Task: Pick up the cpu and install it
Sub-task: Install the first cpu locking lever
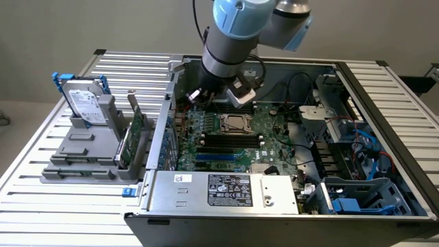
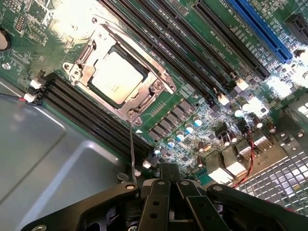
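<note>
Got the gripper (image 2: 169, 169) pressed together, pinching nothing. Hangs low over the motherboard (image 2: 29, 24), right by a cluster of capacitors (image 2: 185, 131).

Find a thin lever (image 2: 131, 144) running from the socket corner toward the gripper, with its hooked end just beside it. Can't tell if touching, nor if latched.

Next out: socket (image 2: 86, 57), metal frame apparently down around the chip. See the cpu (image 2: 117, 77) lying flat inside that frame, silvery top up, square to the opening.

Same from the exterior view: cpu (image 1: 235, 123) mid-board, gripper (image 1: 196, 95) near it on that view's left. Hard drive (image 1: 86, 105) parked upright in the grey rack (image 1: 82, 154), outside the case (image 1: 274, 221), well apart.

Judging the step: pick and place look done, with the chip out of the grip and in its seat. Seems to be at the securing end of the install, around the lever.

Any further move calls for:
- fine alignment on that thin wire
- gentle force
- no side load on the frame
- clearance from the RAM slots (image 2: 82, 110) and capacitors

Can't confirm full seating from here.
</note>
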{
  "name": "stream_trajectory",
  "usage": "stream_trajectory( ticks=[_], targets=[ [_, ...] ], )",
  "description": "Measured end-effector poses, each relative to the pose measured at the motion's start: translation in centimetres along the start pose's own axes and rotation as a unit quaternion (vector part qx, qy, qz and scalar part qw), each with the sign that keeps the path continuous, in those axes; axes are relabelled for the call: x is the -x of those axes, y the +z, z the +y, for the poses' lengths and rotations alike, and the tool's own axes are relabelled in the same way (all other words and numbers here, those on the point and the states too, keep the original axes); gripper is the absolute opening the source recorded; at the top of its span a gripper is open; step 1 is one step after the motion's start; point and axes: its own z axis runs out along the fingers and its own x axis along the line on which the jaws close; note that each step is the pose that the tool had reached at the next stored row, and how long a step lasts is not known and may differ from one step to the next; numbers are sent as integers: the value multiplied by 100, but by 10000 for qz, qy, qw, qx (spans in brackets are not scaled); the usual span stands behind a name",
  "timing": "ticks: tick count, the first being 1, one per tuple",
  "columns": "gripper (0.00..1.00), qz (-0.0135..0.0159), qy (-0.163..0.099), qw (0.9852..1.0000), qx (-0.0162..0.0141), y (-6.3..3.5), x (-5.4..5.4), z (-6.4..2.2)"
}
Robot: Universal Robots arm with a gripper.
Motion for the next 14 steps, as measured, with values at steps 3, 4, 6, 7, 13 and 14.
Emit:
stream_trajectory(
  ticks=[3,4,6,7,13,14],
  targets=[
    [11,37,85,10000,10,42,7,-7],
    [11,48,110,9999,13,54,9,-9],
    [11,70,148,9999,11,72,14,-14],
    [11,86,159,9998,0,78,19,-18],
    [11,269,169,9993,-200,95,38,-39],
    [11,304,174,9991,-235,97,40,-41]
  ],
)
